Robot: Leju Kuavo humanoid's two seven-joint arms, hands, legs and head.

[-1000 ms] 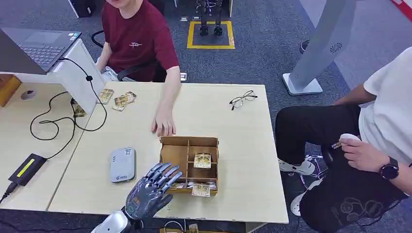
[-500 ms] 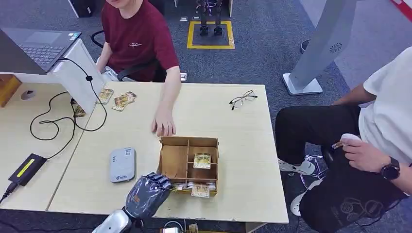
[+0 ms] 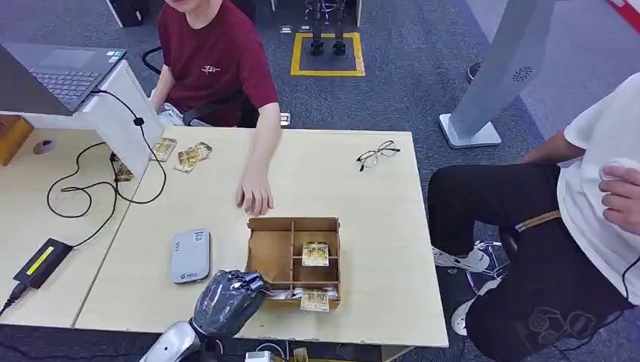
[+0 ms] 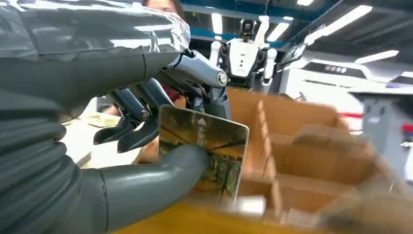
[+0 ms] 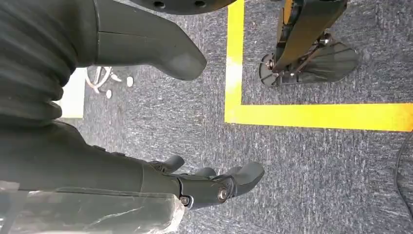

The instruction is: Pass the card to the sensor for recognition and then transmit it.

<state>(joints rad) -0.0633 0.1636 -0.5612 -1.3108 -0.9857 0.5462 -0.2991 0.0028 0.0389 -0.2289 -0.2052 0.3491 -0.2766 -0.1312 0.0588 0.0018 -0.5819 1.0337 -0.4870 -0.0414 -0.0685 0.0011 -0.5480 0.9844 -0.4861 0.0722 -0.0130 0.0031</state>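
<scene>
Robot hand (image 4: 160,141), the left one, pinches a thin, stiff, probably slick card (image 4: 207,146) by its edge at the wooden box (image 3: 293,256), lower centre of the frame.

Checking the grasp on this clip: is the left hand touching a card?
Touching. In the left wrist view the left hand pinches the card between thumb and fingers.
</scene>
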